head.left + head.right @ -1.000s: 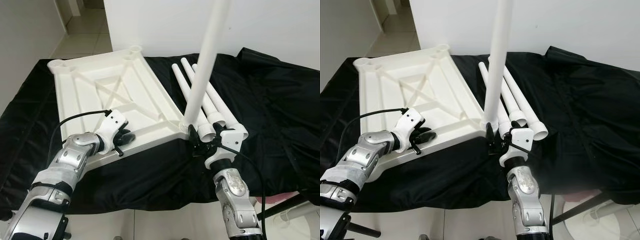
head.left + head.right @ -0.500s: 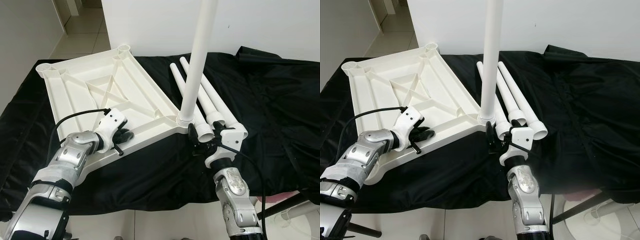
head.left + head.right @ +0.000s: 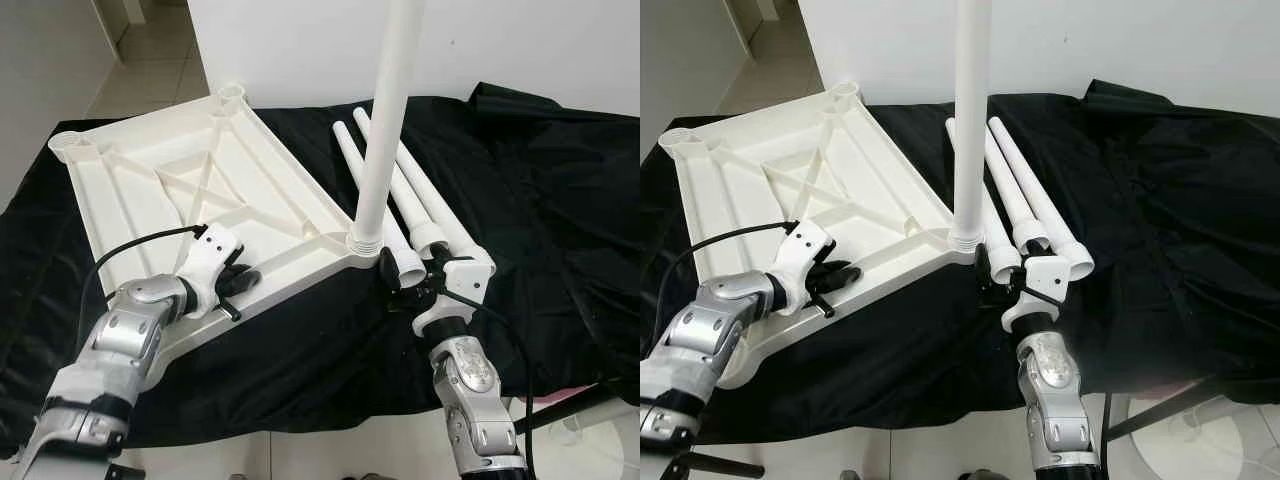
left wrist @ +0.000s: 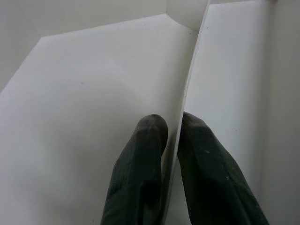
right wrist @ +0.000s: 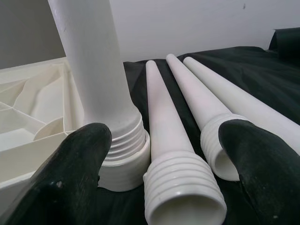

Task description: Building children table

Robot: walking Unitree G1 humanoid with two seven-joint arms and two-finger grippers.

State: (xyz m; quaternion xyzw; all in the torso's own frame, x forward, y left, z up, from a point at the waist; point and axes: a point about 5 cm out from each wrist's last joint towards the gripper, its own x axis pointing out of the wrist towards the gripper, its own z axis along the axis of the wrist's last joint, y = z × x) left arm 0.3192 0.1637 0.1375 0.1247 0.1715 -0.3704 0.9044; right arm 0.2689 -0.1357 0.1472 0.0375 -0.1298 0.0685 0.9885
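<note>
Left eye view: the upturned white tabletop point(image 3: 190, 190) lies on the black-draped bench point(image 3: 540, 200), one leg point(image 3: 385, 120) standing upright in its near corner socket. The left gripper point(image 3: 232, 290) pinches a rib of the tabletop. The right gripper point(image 3: 405, 285) has its fingers spread wide beside three loose legs point(image 3: 420, 205).

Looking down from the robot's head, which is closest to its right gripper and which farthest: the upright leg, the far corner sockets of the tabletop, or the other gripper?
From the right gripper:
1. Upright leg, standing in the tabletop's corner socket just to the gripper's left.
2. Left gripper, across on the left, clamped on a rib of the tabletop.
3. Far corner sockets, at the tabletop's back edge, farthest.
</note>
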